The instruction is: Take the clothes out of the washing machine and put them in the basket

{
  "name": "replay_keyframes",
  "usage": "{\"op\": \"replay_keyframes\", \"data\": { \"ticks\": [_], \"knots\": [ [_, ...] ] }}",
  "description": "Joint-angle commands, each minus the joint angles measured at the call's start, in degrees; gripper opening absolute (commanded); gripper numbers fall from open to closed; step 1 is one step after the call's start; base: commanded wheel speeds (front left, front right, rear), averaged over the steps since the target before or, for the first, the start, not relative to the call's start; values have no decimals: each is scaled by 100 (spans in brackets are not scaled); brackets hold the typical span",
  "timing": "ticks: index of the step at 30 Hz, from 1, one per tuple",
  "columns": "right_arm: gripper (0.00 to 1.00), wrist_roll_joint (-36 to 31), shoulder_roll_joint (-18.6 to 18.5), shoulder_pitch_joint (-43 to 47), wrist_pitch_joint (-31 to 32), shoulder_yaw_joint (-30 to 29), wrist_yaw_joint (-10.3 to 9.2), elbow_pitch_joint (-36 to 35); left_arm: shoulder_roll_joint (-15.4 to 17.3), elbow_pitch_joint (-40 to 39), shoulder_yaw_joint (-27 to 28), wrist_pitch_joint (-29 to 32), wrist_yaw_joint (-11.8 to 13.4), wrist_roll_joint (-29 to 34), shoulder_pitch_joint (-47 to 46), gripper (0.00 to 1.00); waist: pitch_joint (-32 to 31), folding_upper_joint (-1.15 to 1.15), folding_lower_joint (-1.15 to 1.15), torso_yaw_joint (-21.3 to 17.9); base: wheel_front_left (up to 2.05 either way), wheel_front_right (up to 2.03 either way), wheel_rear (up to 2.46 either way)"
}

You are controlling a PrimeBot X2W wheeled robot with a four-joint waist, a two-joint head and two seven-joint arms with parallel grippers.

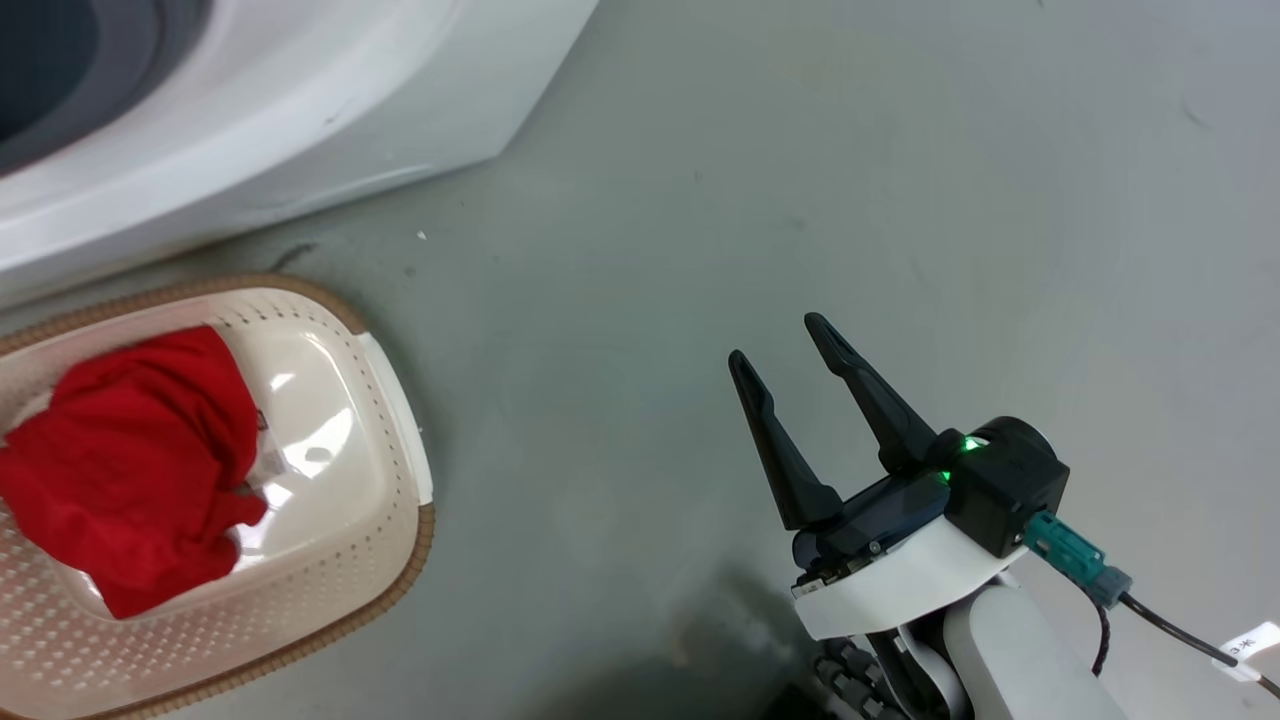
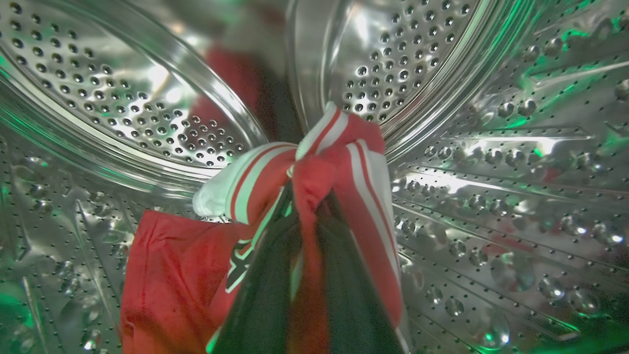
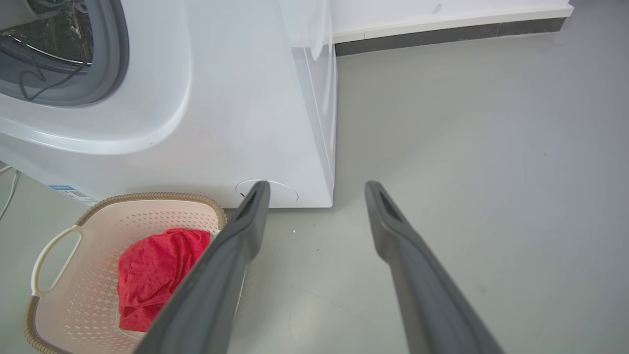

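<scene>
Head + R wrist views: bright, even light, soft shadows. Glare on small cream plastic basket point(image 1: 320, 420) floor. L wrist view: green-tinted glints on perforated steel drum point(image 2: 491, 147), upper ctr blurred.

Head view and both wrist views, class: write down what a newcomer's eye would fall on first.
The striped red-and-white garment, pinched in the left tool inside the glittering steel drum. Then the plain red garment lying in the cream basket beside the washing machine, and the right tool open over the grey floor.

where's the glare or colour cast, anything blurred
Left wrist view: green cast and glints on the drum, left end effector blurred, shut on the striped garment. Head view: glare on the basket bottom. Right wrist view: right end effector soft.
</scene>
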Motion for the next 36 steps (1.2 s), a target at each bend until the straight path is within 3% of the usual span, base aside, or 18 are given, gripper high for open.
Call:
{"op": "replay_keyframes", "data": {
  "ticks": [1,6,12,23,36],
  "knots": [
    [100,-45,14,-20,10,-23,-4,16,-28,27,4,-197,29,-21,152,0,-179,0,0,60,0,0,0],
    [100,-75,12,122,87,-98,-4,86,-133,255,134,-983,-1,-220,682,0,-598,0,0,113,0,0,0],
    [100,-94,12,286,168,-216,-4,140,-258,328,341,-1239,-94,-441,1446,0,-1112,0,0,199,0,0,0],
    [100,-173,13,647,342,-331,-4,202,-612,-1144,1108,-1252,-169,-512,3440,0,-2105,0,0,479,0,0,0],
    [100,-385,11,1145,668,-771,-4,102,-1652,-2611,1409,-1248,-345,-210,5328,0,-3156,0,0,1118,0,0,0]
  ]
}}
